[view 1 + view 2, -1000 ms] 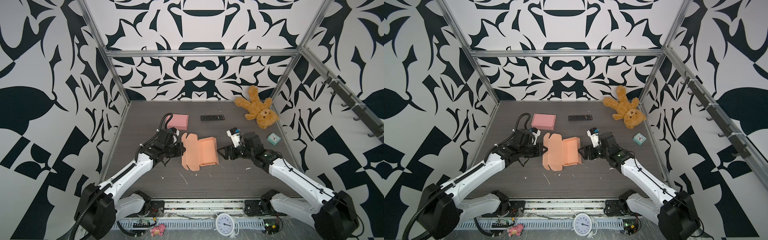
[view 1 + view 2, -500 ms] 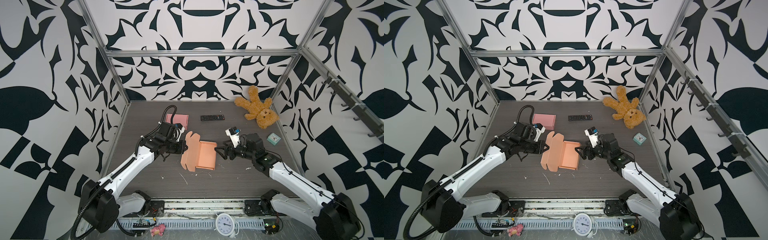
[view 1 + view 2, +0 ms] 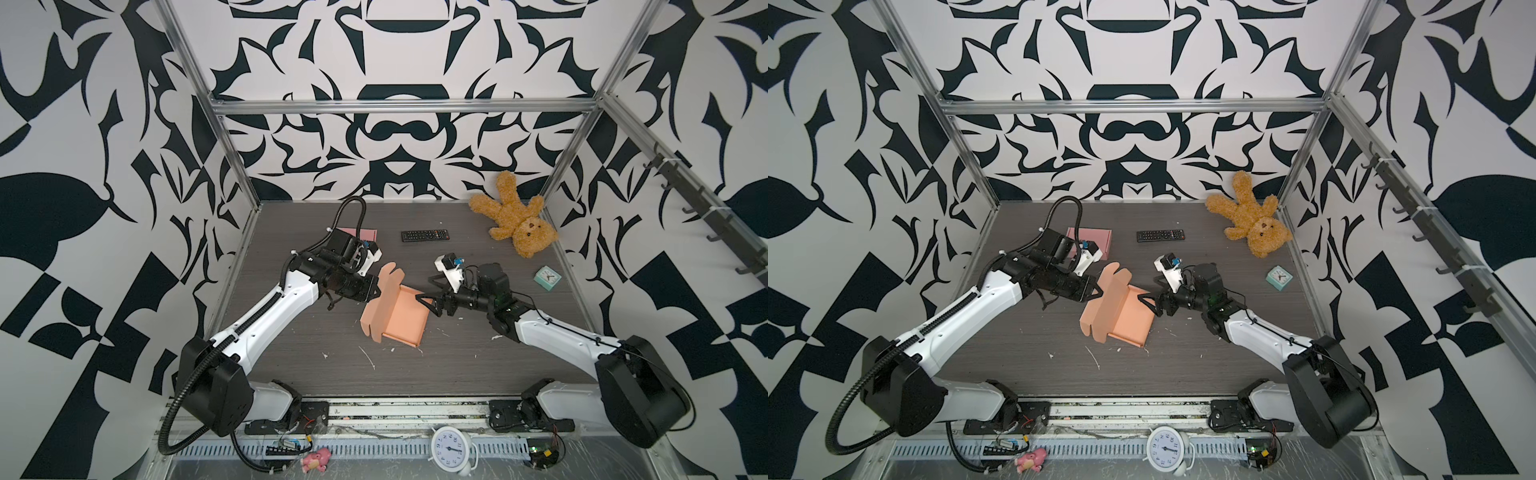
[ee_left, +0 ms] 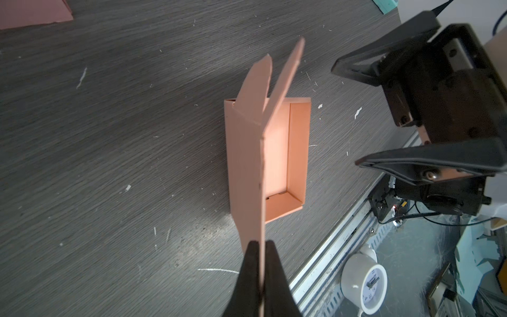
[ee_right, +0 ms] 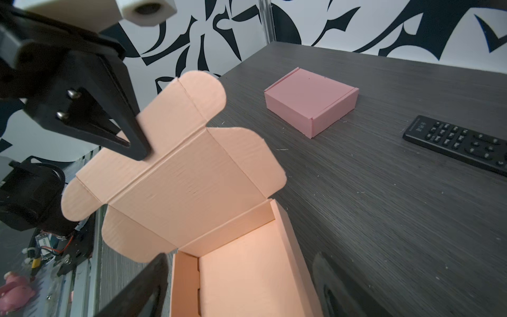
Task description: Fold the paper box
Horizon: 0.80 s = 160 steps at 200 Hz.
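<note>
Two grippers: left gripper point(image 4: 261, 244) pinched the box point(image 4: 297, 142) by its raised lid point(image 5: 186, 170); right gripper point(image 3: 426, 306) gaped wide, held clear of the rim.

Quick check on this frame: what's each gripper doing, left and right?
Left gripper: closed, pinching the paper box lid.
Right gripper: open, holding nothing.

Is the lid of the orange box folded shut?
No, the lid stands upright above the open orange box, pinched by the left gripper.
</note>
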Each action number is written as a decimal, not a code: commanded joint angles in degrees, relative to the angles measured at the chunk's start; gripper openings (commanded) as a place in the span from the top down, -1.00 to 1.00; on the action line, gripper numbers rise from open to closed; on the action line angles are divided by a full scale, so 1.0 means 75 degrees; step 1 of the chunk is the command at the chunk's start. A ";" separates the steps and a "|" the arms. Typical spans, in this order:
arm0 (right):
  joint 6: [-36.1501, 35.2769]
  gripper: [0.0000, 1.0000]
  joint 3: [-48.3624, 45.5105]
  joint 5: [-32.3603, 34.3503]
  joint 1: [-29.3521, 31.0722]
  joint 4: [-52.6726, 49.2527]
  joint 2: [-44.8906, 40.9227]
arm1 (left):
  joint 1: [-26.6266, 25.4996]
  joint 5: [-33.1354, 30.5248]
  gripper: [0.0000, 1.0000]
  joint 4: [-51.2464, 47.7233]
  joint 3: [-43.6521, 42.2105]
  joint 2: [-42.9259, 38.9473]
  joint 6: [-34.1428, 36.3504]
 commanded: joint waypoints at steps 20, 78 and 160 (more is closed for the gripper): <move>-0.1309 -0.66 0.1052 -0.0541 0.0056 -0.0122 0.0281 | -0.0007 0.0280 0.85 -0.1137 0.0658 0.0282 0.0828; -0.2414 -0.59 0.2133 -0.1673 0.0051 -0.1063 0.1293 | -0.0047 0.0438 0.84 -0.1664 0.1151 0.0544 0.1135; -0.2698 -0.55 0.3090 -0.1866 0.0058 -0.1513 0.2283 | -0.0173 0.0351 0.82 -0.1675 0.1256 0.0780 0.1131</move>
